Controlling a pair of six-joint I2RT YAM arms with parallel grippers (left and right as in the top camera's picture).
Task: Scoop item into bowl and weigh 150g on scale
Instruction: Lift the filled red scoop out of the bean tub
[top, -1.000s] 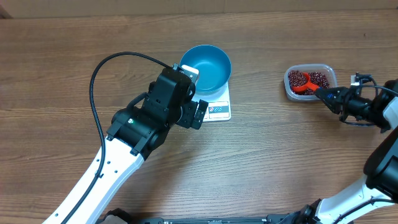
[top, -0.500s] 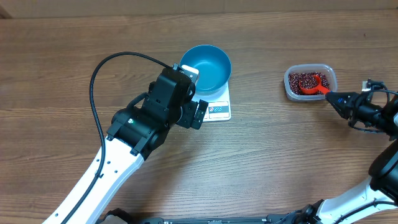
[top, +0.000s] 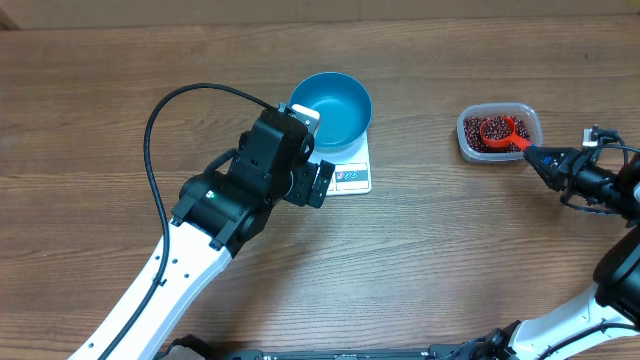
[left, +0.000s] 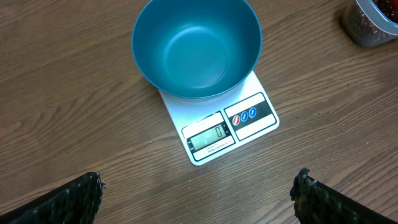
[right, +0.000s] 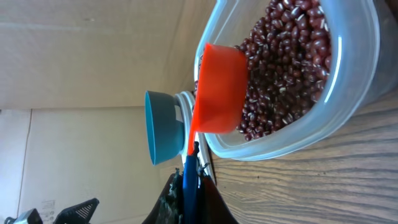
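Brown wood-grain table, evenly lit — behind its far edge, a plain tan panel, perhaps cardboard

The table under me was matt, brown, wood-grained. The bowl looked like smooth blue plastic with a soft sheen, and the scale beneath it was smooth white plastic. Near the table's right edge the tub was clear, glossy plastic, the beans smooth-skinned, the scoop matt orange plastic. My left gripper had rough, black, pebbled pads.

bowl on scale, beans in tub
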